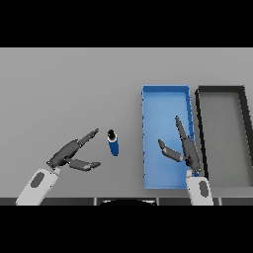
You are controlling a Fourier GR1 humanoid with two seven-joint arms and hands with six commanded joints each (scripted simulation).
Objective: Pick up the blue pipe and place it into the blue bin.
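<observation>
Reaching toward the blue pipe (113, 143), the left robot hand (69, 154) is spread, ungrasping; next, close around it, then carry to the blue bin (147, 148). Right robot hand (185, 150) hangs released.

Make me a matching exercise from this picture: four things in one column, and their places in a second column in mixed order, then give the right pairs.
Things:
1. blue pipe
2. blue bin
3. black bin
4. right hand

Places:
A. furthest to the right on the table
B. over the blue bin's near right part, fingers open
C. on the table between the left hand and the blue bin
D. just left of the black bin

Pairs: 1-C, 2-D, 3-A, 4-B
</observation>
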